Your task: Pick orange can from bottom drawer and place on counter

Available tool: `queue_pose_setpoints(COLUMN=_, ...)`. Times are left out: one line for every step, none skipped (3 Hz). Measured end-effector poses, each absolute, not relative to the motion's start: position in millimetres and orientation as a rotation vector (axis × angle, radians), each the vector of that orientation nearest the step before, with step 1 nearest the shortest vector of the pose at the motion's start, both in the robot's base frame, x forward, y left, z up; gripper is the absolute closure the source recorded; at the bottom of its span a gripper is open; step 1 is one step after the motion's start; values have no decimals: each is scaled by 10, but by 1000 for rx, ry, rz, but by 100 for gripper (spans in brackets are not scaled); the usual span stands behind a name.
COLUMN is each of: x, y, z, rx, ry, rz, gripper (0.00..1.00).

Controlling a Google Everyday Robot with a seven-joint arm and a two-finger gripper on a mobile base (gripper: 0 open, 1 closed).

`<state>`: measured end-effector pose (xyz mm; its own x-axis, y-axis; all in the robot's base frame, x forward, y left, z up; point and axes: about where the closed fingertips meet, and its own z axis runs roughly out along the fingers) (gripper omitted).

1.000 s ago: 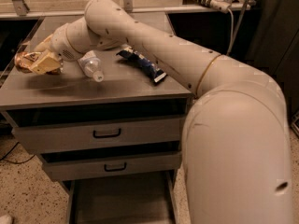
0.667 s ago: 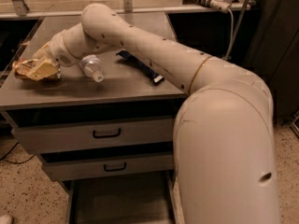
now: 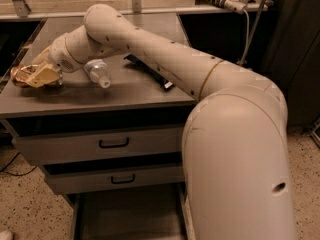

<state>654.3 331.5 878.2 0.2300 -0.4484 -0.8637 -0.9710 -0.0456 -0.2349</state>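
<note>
The orange can, shiny and creased, is at the counter's front left corner, low over or on the surface; I cannot tell if it touches. My gripper is opening around it, its tan fingers wrapped around the can's right side. The arm reaches in from the right across the counter. The bottom drawer stands pulled open below; the dark floor that shows holds nothing, and my arm hides its right part.
A clear plastic bottle with a white cap lies on the counter just right of the gripper. A dark flat packet lies behind the arm. Two shut drawer fronts with black handles sit above the open drawer.
The gripper with the can has moved left and a little lower, toward the counter's left edge. The bottle and the packet have not moved.
</note>
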Motion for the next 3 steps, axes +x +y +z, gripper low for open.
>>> queue_pose_setpoints(x=6542, y=3316, z=8782, rx=-1637, ry=1350, rz=759, gripper=58)
queue_pose_setpoints(x=6542, y=3316, z=8781, rx=-1637, ry=1350, rz=759, gripper=35)
queue_pose_setpoints(x=6542, y=3317, z=8781, rx=-1637, ry=1350, rz=759, gripper=12)
